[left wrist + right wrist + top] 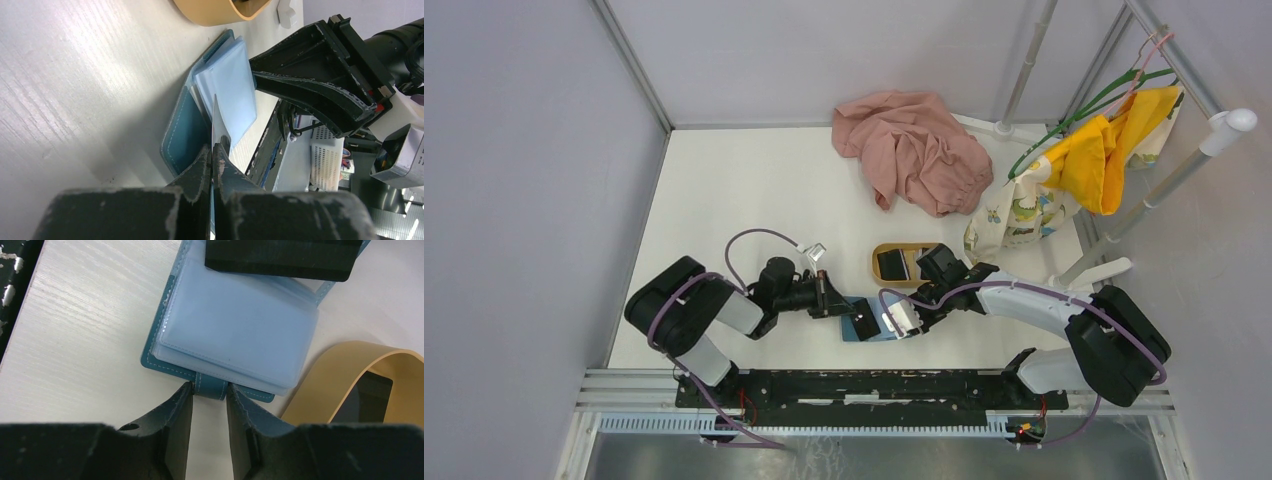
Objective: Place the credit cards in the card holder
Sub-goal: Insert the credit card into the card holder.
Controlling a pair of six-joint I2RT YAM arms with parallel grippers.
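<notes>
Stiffness is what matters most in the credit card (282,257). It looks thin, light, rigid and glossy, so it should slide into a sleeve cleanly, but it could swivel if it is pinched at only one spot. The left claw (214,150) is closed on it at one long edge, which leaves the other edge free to lead. The black card hangs over the left half of the open card holder (235,335), slightly tilted and not yet in a pocket.

The card holder lies spread open on the desk (75,340), close to the near edge and about midway along it. It is soft and floppy, with clear plastic sleeves that are limp and likely to cling shut. The right claw (210,392) appears to be gripping its small snap strap on the right side, a sensible hold for pinning it flat.

Just beyond it, toward the far edge, is the tan tray (340,365), with another black card (362,397) lying inside.
</notes>
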